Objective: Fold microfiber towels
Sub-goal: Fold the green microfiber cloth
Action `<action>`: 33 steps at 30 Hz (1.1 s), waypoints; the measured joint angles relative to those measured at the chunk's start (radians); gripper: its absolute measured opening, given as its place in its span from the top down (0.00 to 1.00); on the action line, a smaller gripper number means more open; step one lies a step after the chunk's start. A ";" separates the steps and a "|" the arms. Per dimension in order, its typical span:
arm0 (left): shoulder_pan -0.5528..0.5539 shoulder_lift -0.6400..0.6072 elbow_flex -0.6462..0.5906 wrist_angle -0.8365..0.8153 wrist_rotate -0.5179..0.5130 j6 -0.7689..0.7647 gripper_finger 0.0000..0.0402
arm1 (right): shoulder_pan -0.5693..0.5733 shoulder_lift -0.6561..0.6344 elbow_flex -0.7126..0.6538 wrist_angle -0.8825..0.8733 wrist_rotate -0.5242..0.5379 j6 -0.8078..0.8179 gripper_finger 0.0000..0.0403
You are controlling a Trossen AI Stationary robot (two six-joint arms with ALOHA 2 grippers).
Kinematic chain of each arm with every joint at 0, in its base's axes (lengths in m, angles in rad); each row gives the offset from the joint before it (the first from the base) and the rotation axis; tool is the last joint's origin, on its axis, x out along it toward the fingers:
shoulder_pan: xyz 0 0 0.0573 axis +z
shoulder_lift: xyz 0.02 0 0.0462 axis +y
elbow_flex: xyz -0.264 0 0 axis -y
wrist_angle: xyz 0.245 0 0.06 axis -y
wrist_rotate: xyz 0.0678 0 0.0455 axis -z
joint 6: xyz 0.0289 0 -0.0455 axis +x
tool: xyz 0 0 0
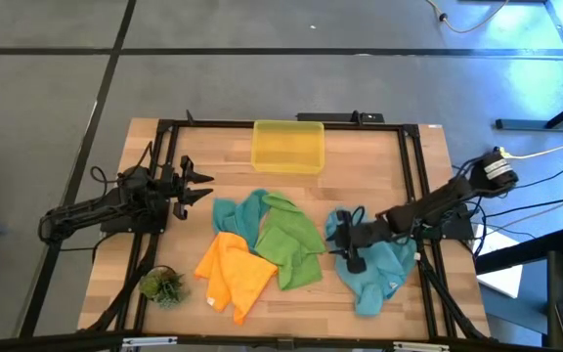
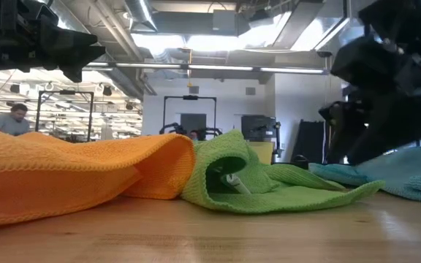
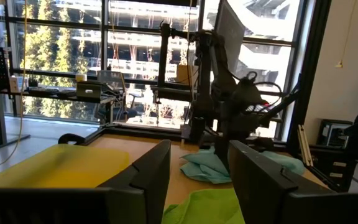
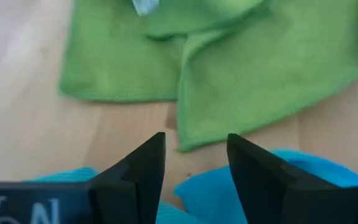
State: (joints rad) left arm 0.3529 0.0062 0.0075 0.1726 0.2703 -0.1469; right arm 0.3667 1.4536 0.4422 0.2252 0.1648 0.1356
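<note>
**Q:** Four towels are on your table; is any of them folded?

**A:** None, as far as you can judge. Nearest the front edge, the orange towel (image 1: 231, 276) lies rumpled beside the small plant tuft (image 1: 162, 286). The green towel (image 1: 290, 244) overlaps its right side in loose creases. One teal towel (image 1: 238, 217) pokes out from under both, toward the back. The other teal towel (image 1: 374, 266) sits bunched at the right, apart from the pile.

**Q:** Where are your grippers?

**A:** Your right gripper (image 1: 345, 244) hangs low over the left edge of that separate teal towel. Its jaws stand parted with nothing between them; the right wrist view shows bare wood and the green towel's corner through the gap. Your left gripper (image 1: 201, 186) waits at the table's left side, raised, jaws apart and empty, pointing toward the middle.

**Q:** And farther back?

**A:** The yellow bin (image 1: 287, 146) stands empty at the far edge of the wooden table (image 1: 379, 166).

**Q:** So what remains?

**A:** Everything, by the look of it: each towel must be spread flat and folded. The right-hand teal one seems to be your first.
</note>
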 joint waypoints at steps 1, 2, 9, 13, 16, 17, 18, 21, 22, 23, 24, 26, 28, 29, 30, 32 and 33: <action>0.000 0.000 0.000 0.000 0.000 0.000 0.62 | 0.007 0.014 0.004 0.000 0.018 0.022 0.57; 0.000 0.000 0.000 0.000 0.000 0.000 0.62 | 0.012 0.025 0.005 0.002 0.023 0.050 0.57; 0.000 0.000 0.000 0.000 0.000 0.000 0.62 | -0.032 0.053 0.017 0.079 -0.103 0.334 0.57; 0.000 0.000 0.000 0.000 0.000 0.000 0.62 | -0.062 0.061 0.017 0.069 -0.138 0.409 0.57; 0.000 0.000 0.000 0.000 0.000 0.000 0.62 | -0.079 0.087 0.017 0.038 -0.141 0.440 0.57; 0.000 0.000 0.000 0.000 0.000 0.000 0.62 | -0.084 0.097 0.017 0.042 -0.147 0.454 0.57; 0.000 0.000 0.000 0.000 0.000 0.000 0.62 | -0.088 0.108 0.019 0.052 -0.155 0.465 0.57; 0.000 0.000 0.000 -0.001 0.000 0.000 0.62 | -0.097 0.147 0.020 0.102 -0.184 0.490 0.57; 0.000 0.000 0.000 0.000 0.000 0.000 0.62 | -0.098 0.156 0.020 0.125 -0.193 0.493 0.57; 0.000 0.000 0.000 0.000 0.000 0.000 0.62 | -0.100 0.166 0.020 0.146 -0.201 0.498 0.57; 0.000 0.000 0.000 0.000 0.000 0.000 0.62 | -0.103 0.173 0.020 0.166 -0.215 0.502 0.57; 0.000 0.000 0.000 0.000 0.000 0.000 0.62 | -0.107 0.184 0.019 0.196 -0.240 0.507 0.57; 0.000 0.000 0.000 0.000 0.000 0.000 0.62 | -0.111 0.187 0.019 0.204 -0.251 0.507 0.57; 0.000 0.000 0.000 0.000 0.000 0.000 0.62 | -0.113 0.187 0.019 0.203 -0.255 0.507 0.57; 0.000 0.000 0.000 0.000 0.000 0.000 0.62 | -0.115 0.187 0.019 0.202 -0.257 0.503 0.58; 0.000 0.000 0.000 0.000 0.000 0.000 0.62 | -0.116 0.185 0.018 0.202 -0.258 0.489 0.63; 0.000 0.000 0.000 0.000 0.000 0.000 0.62 | -0.117 0.185 0.018 0.202 -0.257 0.486 0.66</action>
State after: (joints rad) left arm 0.3527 0.0060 0.0078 0.1722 0.2703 -0.1471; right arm 0.2499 1.6382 0.4599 0.4275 -0.0921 0.6214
